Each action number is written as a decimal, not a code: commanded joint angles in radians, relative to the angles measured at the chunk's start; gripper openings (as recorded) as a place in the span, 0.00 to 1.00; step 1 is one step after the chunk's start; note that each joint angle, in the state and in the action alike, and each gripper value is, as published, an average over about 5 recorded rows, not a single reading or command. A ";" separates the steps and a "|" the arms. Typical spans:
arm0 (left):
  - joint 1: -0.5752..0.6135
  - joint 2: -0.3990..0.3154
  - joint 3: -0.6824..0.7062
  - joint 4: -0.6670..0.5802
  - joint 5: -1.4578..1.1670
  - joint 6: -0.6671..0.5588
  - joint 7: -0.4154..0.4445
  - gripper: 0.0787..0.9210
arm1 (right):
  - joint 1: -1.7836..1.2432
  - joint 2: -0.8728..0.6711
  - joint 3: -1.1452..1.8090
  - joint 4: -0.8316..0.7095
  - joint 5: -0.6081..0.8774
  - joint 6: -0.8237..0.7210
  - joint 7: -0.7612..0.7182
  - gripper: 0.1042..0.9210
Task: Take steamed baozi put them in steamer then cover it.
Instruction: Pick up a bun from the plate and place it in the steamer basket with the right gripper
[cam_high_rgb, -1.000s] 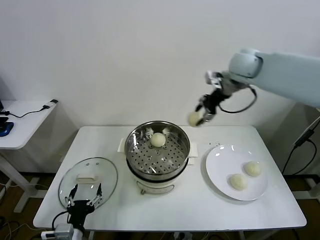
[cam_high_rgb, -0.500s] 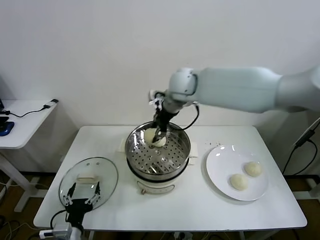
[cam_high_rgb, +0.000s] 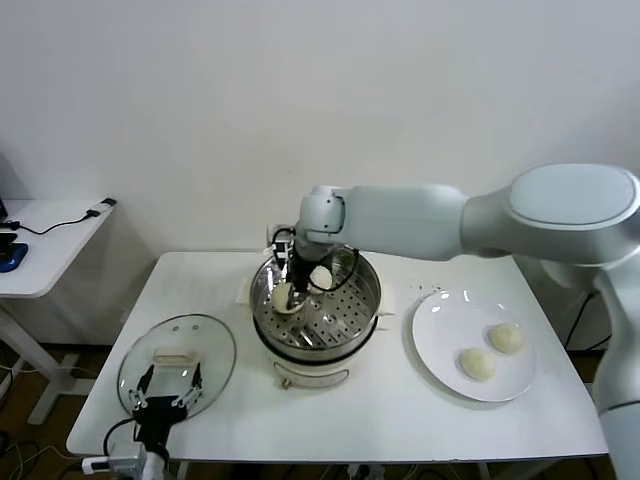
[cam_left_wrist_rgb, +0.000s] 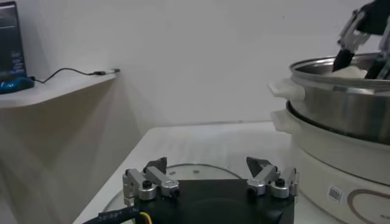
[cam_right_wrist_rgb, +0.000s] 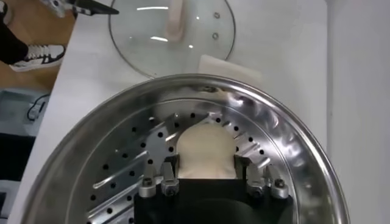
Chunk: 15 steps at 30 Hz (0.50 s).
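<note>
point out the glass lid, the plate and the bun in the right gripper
glass lid (cam_high_rgb: 205, 350), head view, bare glass right of its handle
plate (cam_high_rgb: 440, 330), head view, bare left part
bun (cam_right_wrist_rgb: 205, 152), right wrist view, its top between the fingers

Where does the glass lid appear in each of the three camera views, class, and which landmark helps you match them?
Head view: the glass lid lies flat on the table, on the robot's left of the steamer.
Left wrist view: glass lid just beyond the left gripper.
Right wrist view: glass lid beyond the steamer rim.
Shared landmark: the steamer.
</note>
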<state>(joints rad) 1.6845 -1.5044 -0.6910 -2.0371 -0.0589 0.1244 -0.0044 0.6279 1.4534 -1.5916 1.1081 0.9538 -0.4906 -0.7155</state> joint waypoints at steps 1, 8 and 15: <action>0.002 0.002 0.003 -0.001 0.000 -0.001 0.000 0.88 | -0.041 0.038 0.006 -0.046 -0.015 0.017 0.001 0.71; 0.007 0.002 0.006 -0.009 0.003 0.000 0.000 0.88 | 0.011 -0.016 0.034 -0.007 -0.058 0.086 -0.066 0.87; 0.013 0.003 0.004 -0.021 0.004 0.001 0.001 0.88 | 0.200 -0.181 0.018 0.064 -0.105 0.192 -0.219 0.88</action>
<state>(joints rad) 1.6965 -1.5021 -0.6852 -2.0506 -0.0555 0.1241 -0.0043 0.6771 1.4063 -1.5728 1.1233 0.8972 -0.4000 -0.7993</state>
